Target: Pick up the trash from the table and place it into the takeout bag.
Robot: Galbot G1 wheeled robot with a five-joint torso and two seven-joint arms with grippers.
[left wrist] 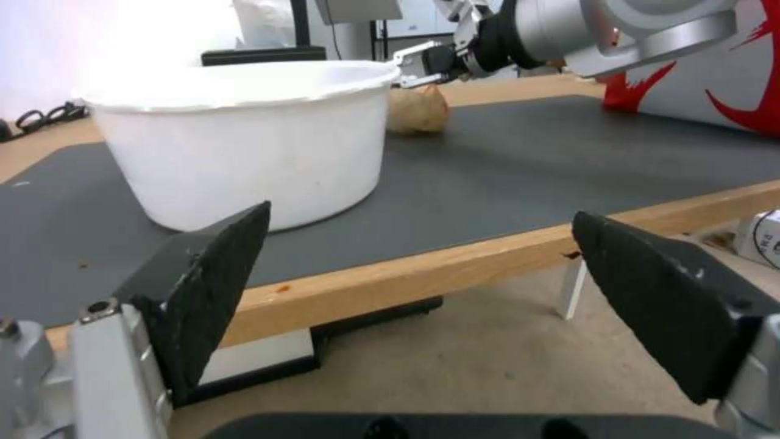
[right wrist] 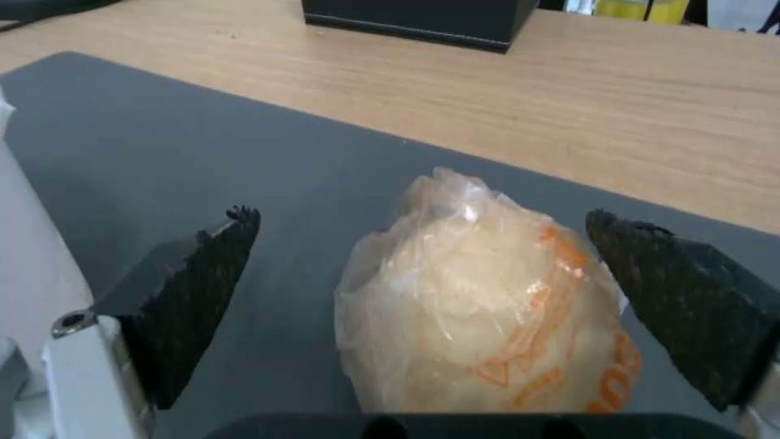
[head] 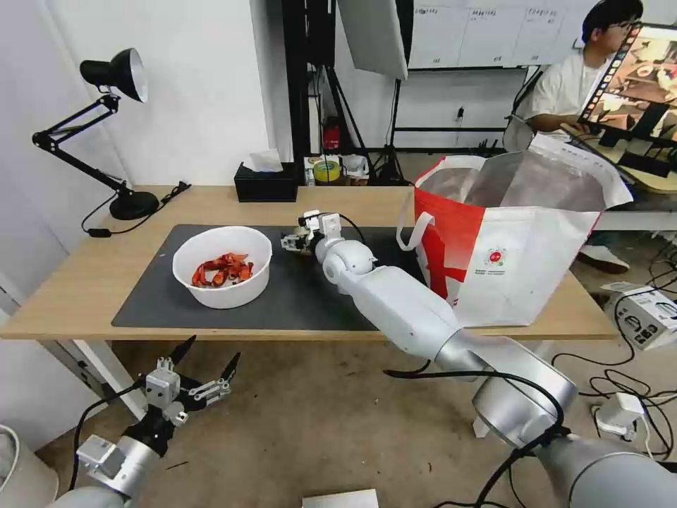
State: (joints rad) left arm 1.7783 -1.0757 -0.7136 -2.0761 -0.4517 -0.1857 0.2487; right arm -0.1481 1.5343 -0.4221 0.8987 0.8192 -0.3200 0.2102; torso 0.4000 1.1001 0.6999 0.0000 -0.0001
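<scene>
From my seat the table [head: 92,282] reads as pale matt wood grain, with a dull, smooth dark grey mat [head: 296,296] on top. The bowl [head: 223,266] at 9 o'clock looks like smooth white plastic, and the ball [right wrist: 487,311] is wrapped in crinkly, glossy clear film. The takeout bag [head: 508,247] at 3 o'clock has shiny silver foil inside, and my right gripper [right wrist: 423,305] pads [right wrist: 203,292] look rough, black and grainy.
</scene>
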